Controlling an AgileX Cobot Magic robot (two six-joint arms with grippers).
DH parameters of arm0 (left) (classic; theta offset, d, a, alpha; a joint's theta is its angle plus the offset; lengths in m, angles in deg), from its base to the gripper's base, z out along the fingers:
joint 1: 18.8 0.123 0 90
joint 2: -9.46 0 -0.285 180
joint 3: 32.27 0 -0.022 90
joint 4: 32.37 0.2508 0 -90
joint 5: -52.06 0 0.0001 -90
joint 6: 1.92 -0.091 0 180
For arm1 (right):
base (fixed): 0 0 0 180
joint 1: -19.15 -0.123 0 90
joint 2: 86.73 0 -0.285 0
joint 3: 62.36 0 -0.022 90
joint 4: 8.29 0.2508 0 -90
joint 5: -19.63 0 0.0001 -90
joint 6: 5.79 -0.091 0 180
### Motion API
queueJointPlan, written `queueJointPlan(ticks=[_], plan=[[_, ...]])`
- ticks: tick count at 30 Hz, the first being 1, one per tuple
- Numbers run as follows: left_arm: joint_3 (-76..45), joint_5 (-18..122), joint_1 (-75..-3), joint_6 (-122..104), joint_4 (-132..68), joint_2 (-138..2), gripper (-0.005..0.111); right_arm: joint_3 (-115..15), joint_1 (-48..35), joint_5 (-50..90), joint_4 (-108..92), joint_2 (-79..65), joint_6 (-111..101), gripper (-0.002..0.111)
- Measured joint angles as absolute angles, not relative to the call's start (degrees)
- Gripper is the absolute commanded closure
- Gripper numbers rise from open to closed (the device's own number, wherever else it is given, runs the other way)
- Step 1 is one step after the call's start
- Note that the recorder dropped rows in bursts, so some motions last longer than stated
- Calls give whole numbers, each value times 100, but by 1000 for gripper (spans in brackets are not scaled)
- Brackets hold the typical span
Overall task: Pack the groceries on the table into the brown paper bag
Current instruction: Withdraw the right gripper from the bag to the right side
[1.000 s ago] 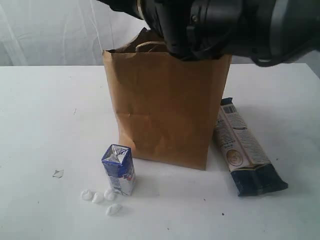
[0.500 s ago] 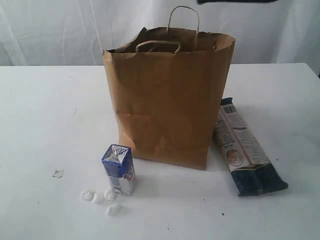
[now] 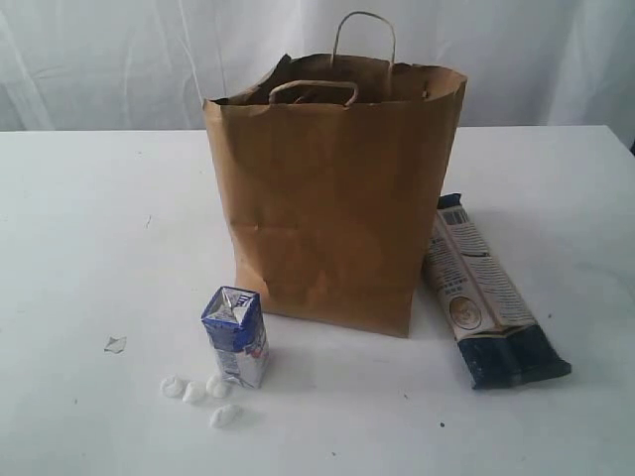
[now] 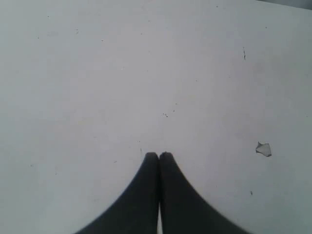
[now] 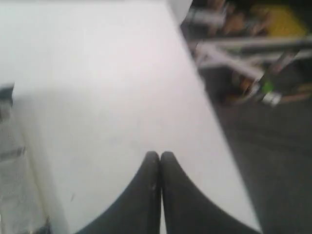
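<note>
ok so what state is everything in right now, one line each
brown paper bag: upright, top open
small blue-white carton: standing upright on the table, outside the bag
long blue-white packet: lying flat beside the bag, not packed
white lumps: loose by the carton
left gripper: shut, empty
right gripper: shut, empty

The white table (image 3: 89, 228) carries the brown paper bag (image 3: 332, 198), standing upright. The small blue-white carton (image 3: 236, 335) stands before the bag's left corner, with four small white lumps (image 3: 194, 392) just beside it and a grey scrap (image 3: 115, 344) further left. The long blue-white packet (image 3: 486, 297) lies flat, right of the bag.
</note>
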State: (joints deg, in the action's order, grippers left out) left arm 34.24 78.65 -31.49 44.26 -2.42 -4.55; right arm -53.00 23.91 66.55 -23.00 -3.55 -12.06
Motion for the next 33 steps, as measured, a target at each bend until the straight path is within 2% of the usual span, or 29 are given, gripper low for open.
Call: queueJointPlan(ticks=[3,6,10,14,15,16,18,19,21,23,33], plan=[[3424,7865,-3149,4426,-242,-455,107,-5261,2984,7571,-688,538,338,108],[3424,7865,-3149,4426,-242,-455,107,-5212,3111,8105,33,1177,907,108],[3424,7865,-3149,4426,-242,-455,107,-5200,2873,7939,580,1331,1103,108],[3424,7865,-3149,4426,-242,-455,107,-5222,2116,7616,707,1331,1379,106],[3424,7865,-3149,4426,-242,-455,107,-5222,1881,7368,723,1331,1449,103],[3424,7865,-3149,4426,-242,-455,107,-5222,1786,7225,723,1331,1555,90],[3424,7865,-3149,4426,-242,-455,107,-5222,1568,6989,751,1331,2190,58],[3424,7865,-3149,4426,-242,-455,107,-5222,1553,6957,794,1331,2254,38],[3424,7865,-3149,4426,-242,-455,107,-5222,1525,6806,816,1354,2246,20],[3424,7865,-3149,4426,-242,-455,107,-5222,1515,6601,816,1429,2246,17],[3424,7865,-3149,4426,-242,-455,107,-5222,1515,6085,816,1465,2246,17]])
